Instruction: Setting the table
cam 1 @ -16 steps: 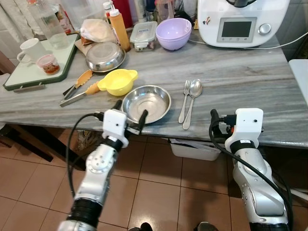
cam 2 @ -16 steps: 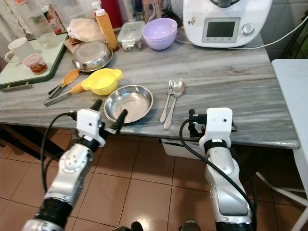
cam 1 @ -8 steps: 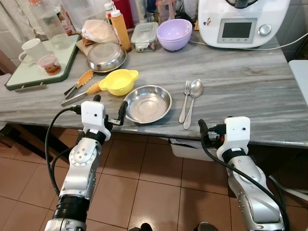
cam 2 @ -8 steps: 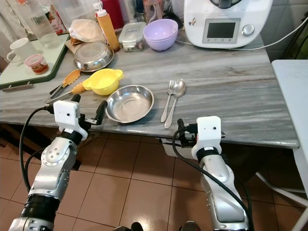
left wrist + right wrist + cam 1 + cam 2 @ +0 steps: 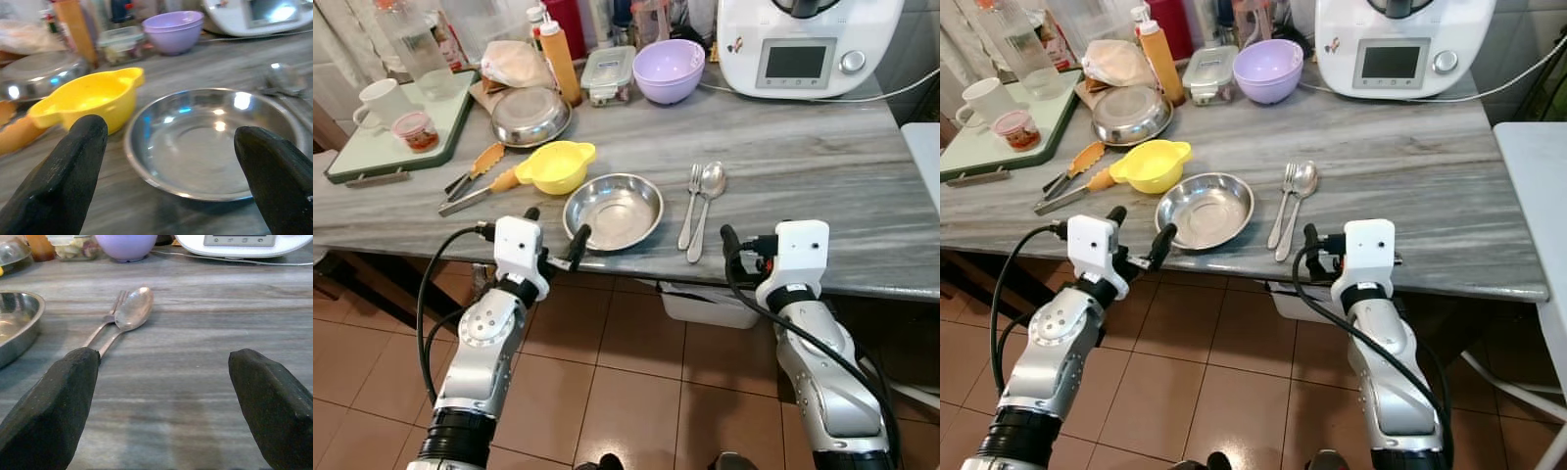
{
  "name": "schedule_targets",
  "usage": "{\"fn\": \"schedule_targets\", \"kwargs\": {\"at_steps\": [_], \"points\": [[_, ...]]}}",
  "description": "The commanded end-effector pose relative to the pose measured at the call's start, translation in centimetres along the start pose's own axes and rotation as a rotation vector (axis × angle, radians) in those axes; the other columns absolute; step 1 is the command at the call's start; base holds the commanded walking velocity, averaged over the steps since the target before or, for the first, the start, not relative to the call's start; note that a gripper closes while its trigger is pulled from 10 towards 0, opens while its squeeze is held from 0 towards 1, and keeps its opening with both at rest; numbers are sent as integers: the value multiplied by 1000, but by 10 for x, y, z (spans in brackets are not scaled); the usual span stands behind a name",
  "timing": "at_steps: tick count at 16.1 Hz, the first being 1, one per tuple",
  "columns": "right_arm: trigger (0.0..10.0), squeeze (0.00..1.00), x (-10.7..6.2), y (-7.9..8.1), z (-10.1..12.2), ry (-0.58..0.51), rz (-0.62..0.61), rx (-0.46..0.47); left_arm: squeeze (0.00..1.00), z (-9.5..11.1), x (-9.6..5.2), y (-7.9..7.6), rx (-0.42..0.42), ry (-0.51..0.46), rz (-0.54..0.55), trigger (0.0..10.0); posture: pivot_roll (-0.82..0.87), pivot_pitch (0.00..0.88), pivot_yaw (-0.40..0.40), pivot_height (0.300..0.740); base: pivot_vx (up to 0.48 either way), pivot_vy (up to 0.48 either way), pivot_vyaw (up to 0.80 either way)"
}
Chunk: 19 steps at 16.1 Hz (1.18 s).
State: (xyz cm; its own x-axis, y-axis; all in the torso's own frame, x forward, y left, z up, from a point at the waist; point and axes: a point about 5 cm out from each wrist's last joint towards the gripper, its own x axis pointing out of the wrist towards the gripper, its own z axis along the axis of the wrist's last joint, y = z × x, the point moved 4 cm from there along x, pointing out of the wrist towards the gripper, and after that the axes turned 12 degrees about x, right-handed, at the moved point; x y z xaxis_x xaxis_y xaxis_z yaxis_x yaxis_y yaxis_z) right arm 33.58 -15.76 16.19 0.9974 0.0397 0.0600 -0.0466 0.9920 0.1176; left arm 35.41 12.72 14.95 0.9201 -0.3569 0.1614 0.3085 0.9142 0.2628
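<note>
At centre of the left eye view, a steel plate (image 5: 613,210) sits near the front edge of the grey table (image 5: 822,176), with a fork (image 5: 689,204) and spoon (image 5: 704,204) side by side just to its right. A yellow bowl (image 5: 555,165) lies up and left of the plate, tongs (image 5: 473,179) further left. The left gripper (image 5: 553,238) hovers at the table edge, lower left of the plate, touching nothing. The right gripper (image 5: 737,248) sits at the edge lower right of the cutlery; its fingers are mostly hidden behind the wrist.

Right eye view — same layout; nothing held in either gripper.

Left wrist view: both black fingers (image 5: 73,166) are spread wide, framing the plate, which fills the middle of the frame; gripper empty, no contact.

Right wrist view: fingers (image 5: 54,406) released and well apart, the bare table between them; spoon and fork lie ahead in the upper left of the frame, plate rim at far left.

Judgement: place setting looks nearly arranged — the step in hand seems to be an approach or check. Next move would call for advancing one gripper onto the plate rim or the cutlery handles.
</note>
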Motion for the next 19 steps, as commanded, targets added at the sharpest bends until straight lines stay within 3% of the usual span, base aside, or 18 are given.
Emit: {"fn": "schedule_targets", "kwargs": {"at_steps": [1, 2, 19], "points": [[10000, 404, -1, -3, -7, 27, -27, 4, 0, -4, -7, 0, 4, 27, -27, 10000, -344, 151, 182, 740, 0, 0, 0], [10000, 0, -1, -4, -7, 33, -31, 0, 0, -4, -7, 1, 4, 32, -24, 10000, -344, 151, 182, 740, 0, 0, -544], [10000, 0, -1, -1, -6, 26, -33, -7, 0, -3, -5, -1, -66, 59, 73, 10000, -343, 159, 185, 740, 0, 0, -663]]}}
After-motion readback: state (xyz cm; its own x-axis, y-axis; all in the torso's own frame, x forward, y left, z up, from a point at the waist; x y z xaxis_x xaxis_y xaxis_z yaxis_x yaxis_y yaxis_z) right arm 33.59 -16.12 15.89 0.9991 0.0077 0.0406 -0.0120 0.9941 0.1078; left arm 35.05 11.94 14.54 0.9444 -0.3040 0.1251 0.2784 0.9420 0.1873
